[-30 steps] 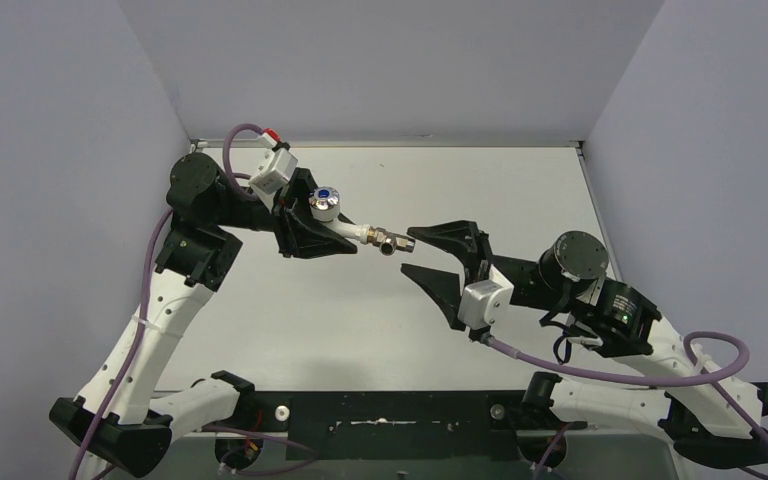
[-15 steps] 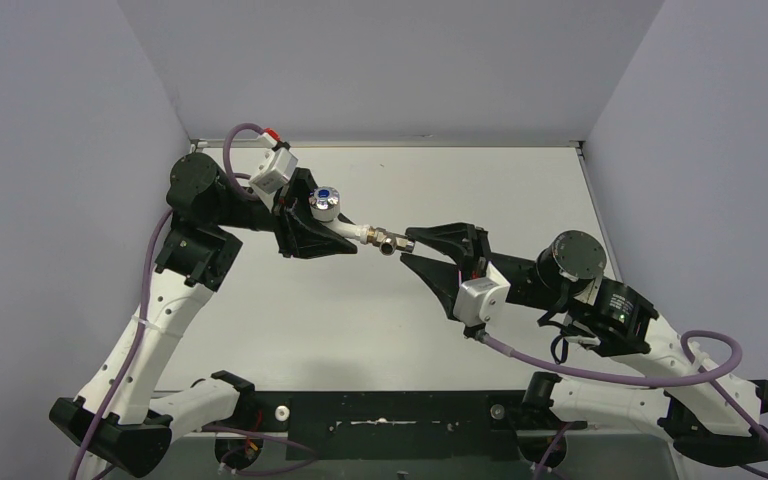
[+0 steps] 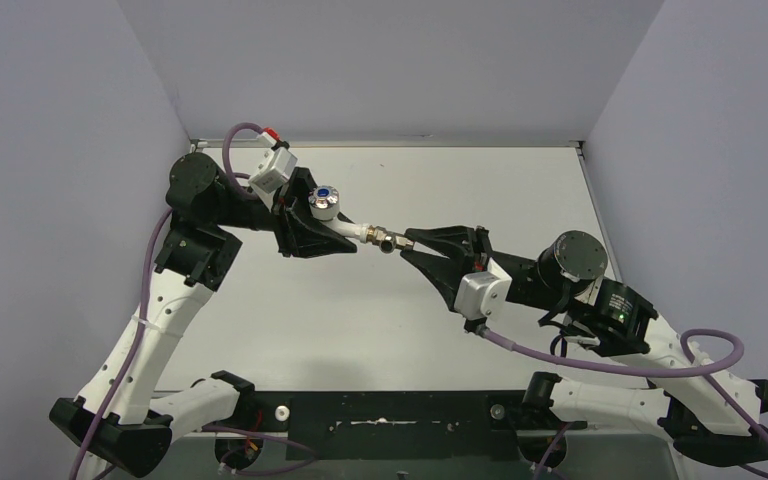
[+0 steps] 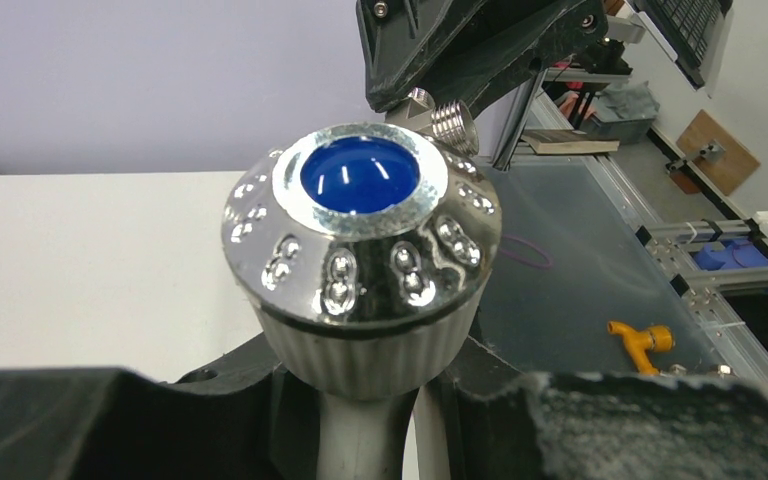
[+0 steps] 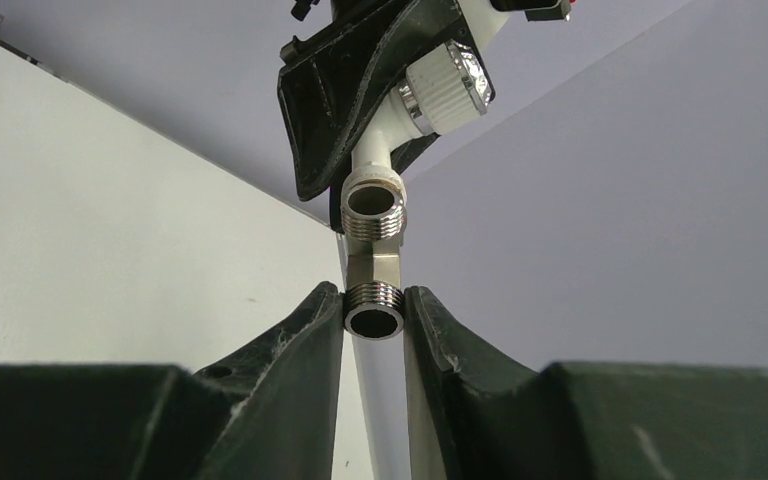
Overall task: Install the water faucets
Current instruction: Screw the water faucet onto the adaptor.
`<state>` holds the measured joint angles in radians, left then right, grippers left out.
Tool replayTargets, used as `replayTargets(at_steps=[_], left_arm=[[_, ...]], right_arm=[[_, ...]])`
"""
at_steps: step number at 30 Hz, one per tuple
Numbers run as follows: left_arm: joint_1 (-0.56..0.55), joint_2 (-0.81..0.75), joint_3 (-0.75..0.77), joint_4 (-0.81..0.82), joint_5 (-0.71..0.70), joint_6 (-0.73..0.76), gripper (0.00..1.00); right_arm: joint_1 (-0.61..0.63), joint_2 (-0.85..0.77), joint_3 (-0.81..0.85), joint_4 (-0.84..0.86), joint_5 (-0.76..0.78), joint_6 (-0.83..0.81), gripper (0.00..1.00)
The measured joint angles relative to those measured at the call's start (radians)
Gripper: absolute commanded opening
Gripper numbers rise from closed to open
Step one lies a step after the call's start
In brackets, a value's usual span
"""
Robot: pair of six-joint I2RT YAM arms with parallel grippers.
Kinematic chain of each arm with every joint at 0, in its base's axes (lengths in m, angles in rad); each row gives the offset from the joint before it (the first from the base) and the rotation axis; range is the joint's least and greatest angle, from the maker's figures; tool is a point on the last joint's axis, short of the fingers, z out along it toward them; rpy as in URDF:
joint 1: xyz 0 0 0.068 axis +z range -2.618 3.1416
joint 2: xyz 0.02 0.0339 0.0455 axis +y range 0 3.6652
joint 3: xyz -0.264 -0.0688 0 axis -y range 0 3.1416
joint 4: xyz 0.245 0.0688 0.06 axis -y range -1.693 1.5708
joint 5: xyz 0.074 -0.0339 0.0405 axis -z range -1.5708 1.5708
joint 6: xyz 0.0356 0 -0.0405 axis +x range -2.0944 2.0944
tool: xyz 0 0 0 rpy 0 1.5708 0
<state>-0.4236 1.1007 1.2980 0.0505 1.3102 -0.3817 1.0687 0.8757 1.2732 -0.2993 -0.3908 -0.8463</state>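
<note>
The left pincer (image 3: 338,238) pinches the small white plastic tap body with its round chrome knob and blue dot (image 3: 324,204). The knob stands above the fingers, clear of the white counter (image 3: 520,190). Just ahead of that pincer's tips, the small grey-brass threaded metal fitting (image 3: 390,241) sits on the tap's outlet. The right pincer (image 5: 374,322) is pressed together on the fitting's free threaded end.

Status, as judged: the parts are mated and both are gripped. Thread depth cannot be told. Tightening and any mounting are left.
</note>
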Motion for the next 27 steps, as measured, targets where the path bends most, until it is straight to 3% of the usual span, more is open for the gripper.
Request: replayTargets(at_steps=[8, 27], left_arm=[[0.008, 0.0, 0.0, -0.002, -0.001, 0.0, 0.0], [0.014, 0.0, 0.0, -0.003, -0.001, 0.001, 0.0]], right_arm=[[0.0, 0.012, 0.004, 0.015, 0.047, 0.152, 0.04], [0.001, 0.011, -0.033, 0.122, 0.177, 0.791, 0.0]])
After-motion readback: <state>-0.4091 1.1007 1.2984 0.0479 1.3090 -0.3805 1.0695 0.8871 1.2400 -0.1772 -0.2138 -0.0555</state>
